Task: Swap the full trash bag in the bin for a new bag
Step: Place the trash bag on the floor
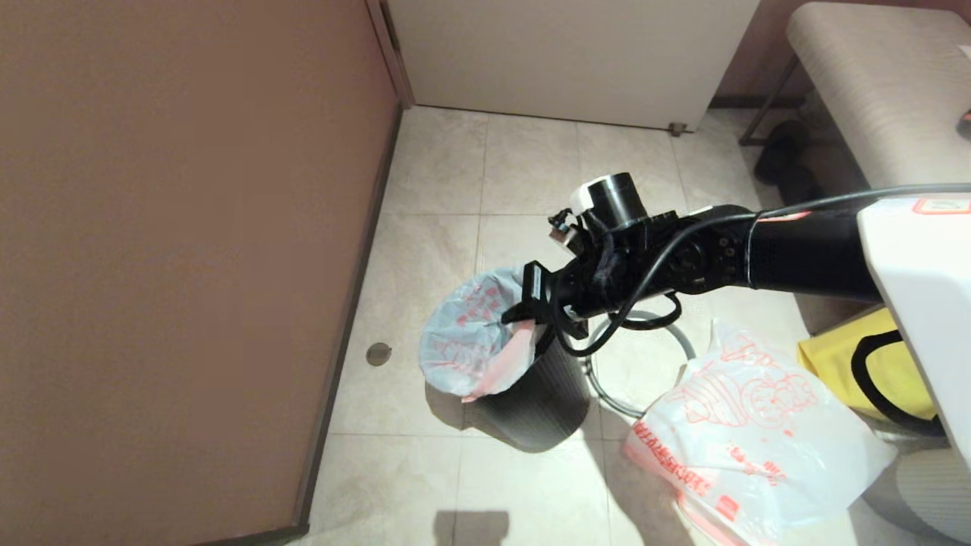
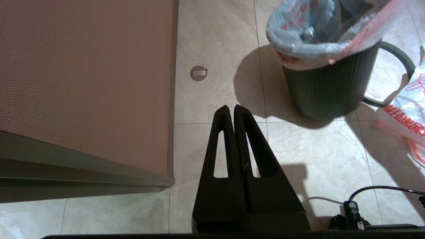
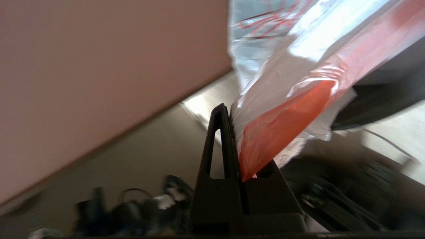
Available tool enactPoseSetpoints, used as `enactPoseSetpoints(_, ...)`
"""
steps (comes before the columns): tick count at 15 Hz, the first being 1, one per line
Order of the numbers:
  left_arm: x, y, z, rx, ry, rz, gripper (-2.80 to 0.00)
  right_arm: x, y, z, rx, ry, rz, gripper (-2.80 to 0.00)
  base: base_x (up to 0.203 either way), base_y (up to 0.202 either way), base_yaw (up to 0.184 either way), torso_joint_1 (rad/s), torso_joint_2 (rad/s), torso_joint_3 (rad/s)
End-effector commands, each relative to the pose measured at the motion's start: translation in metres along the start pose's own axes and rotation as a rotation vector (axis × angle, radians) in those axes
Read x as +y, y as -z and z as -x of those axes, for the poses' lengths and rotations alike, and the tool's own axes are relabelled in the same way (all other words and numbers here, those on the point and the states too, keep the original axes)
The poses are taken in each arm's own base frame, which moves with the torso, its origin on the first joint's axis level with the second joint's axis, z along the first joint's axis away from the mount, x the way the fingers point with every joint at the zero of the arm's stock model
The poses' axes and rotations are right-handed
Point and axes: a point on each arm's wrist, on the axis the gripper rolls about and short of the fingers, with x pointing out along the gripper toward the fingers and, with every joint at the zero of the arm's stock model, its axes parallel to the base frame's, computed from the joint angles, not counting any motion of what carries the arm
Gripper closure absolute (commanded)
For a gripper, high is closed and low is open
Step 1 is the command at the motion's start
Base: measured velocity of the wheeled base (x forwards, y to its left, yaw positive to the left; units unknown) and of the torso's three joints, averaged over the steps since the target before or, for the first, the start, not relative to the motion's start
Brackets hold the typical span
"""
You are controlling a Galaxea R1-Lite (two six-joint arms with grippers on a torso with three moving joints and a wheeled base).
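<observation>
Head view: right gripper over bin, jaws pinching full trash bag handle
Left gripper: jaws pressed together, well above floor
New bag: right of bin

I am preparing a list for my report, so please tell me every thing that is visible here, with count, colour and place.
translucent white plastic full trash bag with pink-red handles: one, white and pink-red, lining the bin, its handle pinched in the right gripper.
small round black plastic bin: one, black, on the floor tiles near the brown wall.
separate grey ring rim: one, grey, on the floor beside the bin.
white plastic new bag with orange-red cartoon: one, white and orange-red, on the floor beside the ring.
big yellow bag: one, yellow with black trim, behind the new bag.
round floor drain cover: one, grey, near the wall.
right gripper: one, black, at the bin's mouth.
left gripper: one, black, shut, above the floor, away from the bin.
</observation>
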Motion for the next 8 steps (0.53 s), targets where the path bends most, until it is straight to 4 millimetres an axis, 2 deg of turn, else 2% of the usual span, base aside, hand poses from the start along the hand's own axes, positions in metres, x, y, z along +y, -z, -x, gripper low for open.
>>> enactPoseSetpoints(1, 0.0, 0.0, 0.0, 0.002, 0.0, 0.0, 0.0, 0.004, 0.005, 0.014, 0.006, 0.057, 0.039, 0.0, 0.0, 0.0, 0.0, 0.0, 0.0, 0.0)
enactPoseSetpoints(4, 0.0, 0.0, 0.0, 0.002, 0.001, 0.0, 0.0, -0.037, 0.045, -0.005, 0.188, 0.306, 0.025, 0.0, 0.0, 0.0, 0.0, 0.0, 0.0, 0.0)
enactPoseSetpoints(5, 0.0, 0.0, 0.0, 0.0, 0.001, 0.0, 0.0, -0.048, 0.053, -0.008, 0.213, 0.345, 0.02, 0.0, 0.0, 0.0, 0.0, 0.0, 0.0, 0.0)
enactPoseSetpoints(8, 0.0, 0.0, 0.0, 0.002, 0.001, 0.0, 0.0, -0.083, 0.057, -0.036, 0.188, 0.383, 0.02, 0.0, 0.0, 0.0, 0.0, 0.0, 0.0, 0.0)
